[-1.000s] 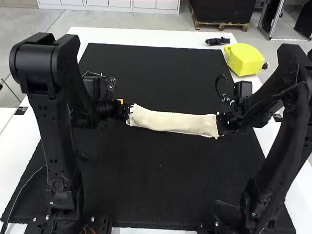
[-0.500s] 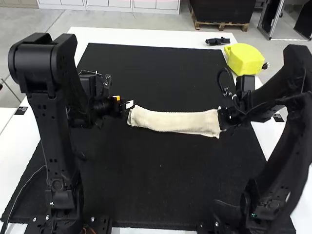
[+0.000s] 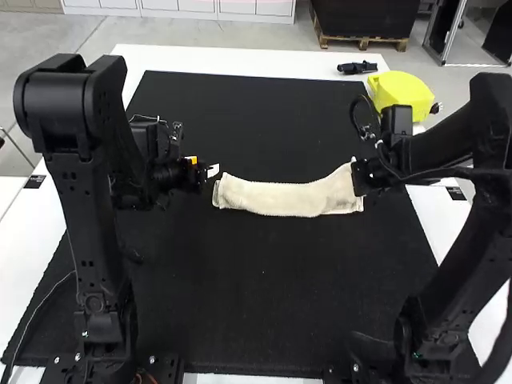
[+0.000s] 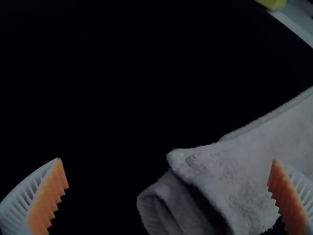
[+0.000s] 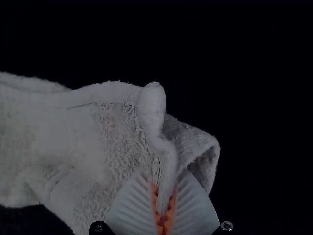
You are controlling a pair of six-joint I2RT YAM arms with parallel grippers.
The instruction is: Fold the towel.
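Right gripper, pinching the towel right of centre, just swung that end up-frame; left gripper has fingers apart, so probably another fold's starting.

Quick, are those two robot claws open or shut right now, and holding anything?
Left gripper: jaws wide open, holding nothing.
Right gripper: jaws closed on an edge of the towel.

A black mat covers much of the white table. By the table's far right corner lies a small black object; near it, at the right edge, sits a bulky yellow object. Dark labels mark both side edges.
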